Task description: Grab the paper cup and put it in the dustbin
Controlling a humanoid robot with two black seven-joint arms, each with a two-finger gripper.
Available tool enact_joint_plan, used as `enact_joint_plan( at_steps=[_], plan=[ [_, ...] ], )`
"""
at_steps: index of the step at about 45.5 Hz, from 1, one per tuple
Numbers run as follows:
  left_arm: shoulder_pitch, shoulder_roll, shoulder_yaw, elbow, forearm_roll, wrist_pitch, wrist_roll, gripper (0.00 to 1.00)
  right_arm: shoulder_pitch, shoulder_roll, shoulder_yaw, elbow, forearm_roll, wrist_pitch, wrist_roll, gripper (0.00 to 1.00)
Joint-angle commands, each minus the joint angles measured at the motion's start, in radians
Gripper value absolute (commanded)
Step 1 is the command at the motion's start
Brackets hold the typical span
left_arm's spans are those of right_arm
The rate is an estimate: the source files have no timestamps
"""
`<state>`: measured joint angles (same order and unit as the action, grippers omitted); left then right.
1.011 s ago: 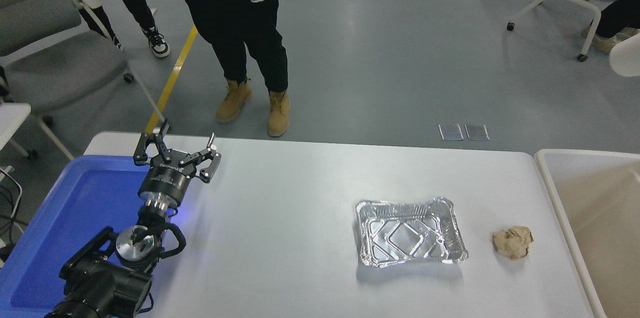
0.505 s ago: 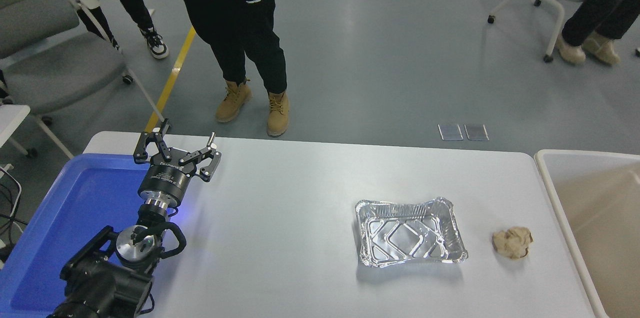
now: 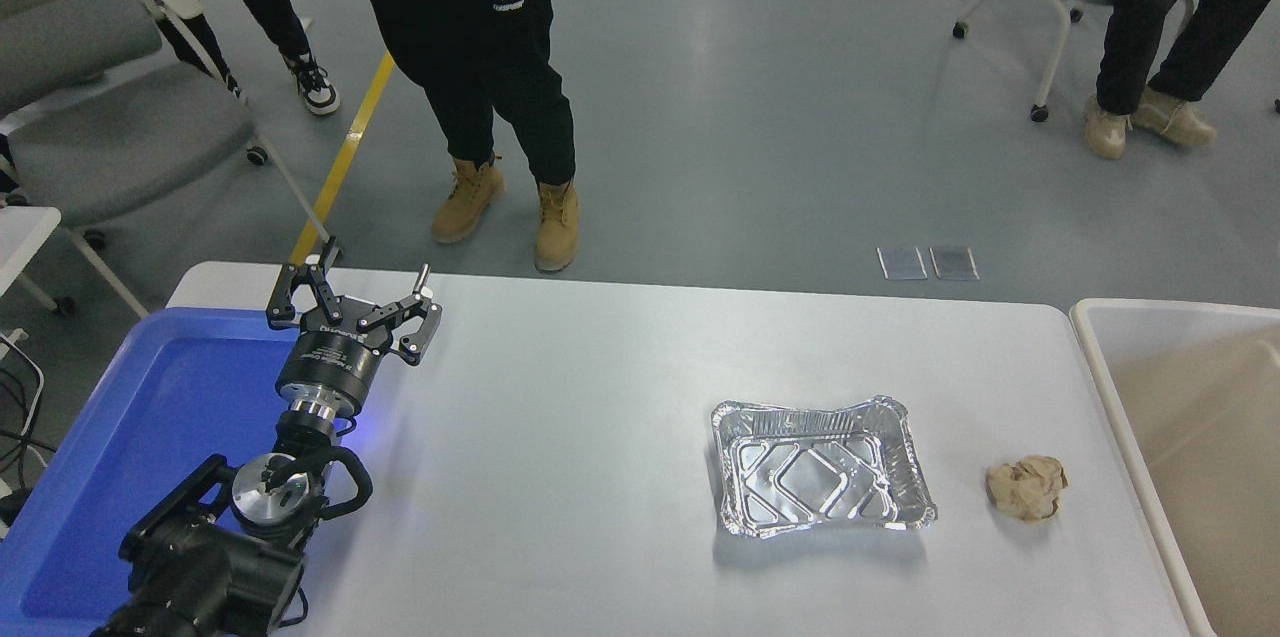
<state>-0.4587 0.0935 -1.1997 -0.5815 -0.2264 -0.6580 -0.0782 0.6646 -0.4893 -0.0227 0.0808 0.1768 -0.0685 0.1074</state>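
The paper cup does not show anywhere in this view. The dustbin point(image 3: 1093, 357), a large beige bin with a thick pale rim, stands off the table's right end, partly cut by the picture's edge; what I see of its inside holds nothing. My left gripper point(image 3: 375, 269) is open and empty, parked above the table's far left corner. The right arm and its gripper are out of view.
A shiny foil tray point(image 3: 822, 467) sits right of the table's middle, a crumpled tan paper ball point(image 3: 1027, 488) to its right. A large blue tray point(image 3: 120, 437) lies at the left end under my left arm. A person point(image 3: 480, 67) stands beyond the far edge; another sits at top right.
Nothing on the table has moved and my left arm is still. The seated person and chair at the top right have shifted further into view.
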Motion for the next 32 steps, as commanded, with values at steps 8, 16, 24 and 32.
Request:
enact_joint_plan(
  at_steps=[8,16,24,32],
  plan=[
    [0.000,0.000,0.000,0.000,-0.001,0.000,0.000,0.99,-0.189,0.118,0.256,-0.084,0.029,-0.008,-0.012,0.00],
    [0.000,0.000,0.000,0.000,-0.001,0.000,0.000,0.99,-0.197,0.117,0.259,-0.085,0.029,-0.014,-0.012,0.00],
    [0.000,0.000,0.000,0.000,-0.001,0.000,0.000,0.99,-0.195,0.112,0.262,-0.087,0.029,-0.002,-0.011,1.00],
    [0.000,0.000,0.000,0.000,-0.001,0.000,0.000,0.99,-0.191,0.109,0.264,-0.087,0.029,0.000,-0.011,1.00]
  ],
)
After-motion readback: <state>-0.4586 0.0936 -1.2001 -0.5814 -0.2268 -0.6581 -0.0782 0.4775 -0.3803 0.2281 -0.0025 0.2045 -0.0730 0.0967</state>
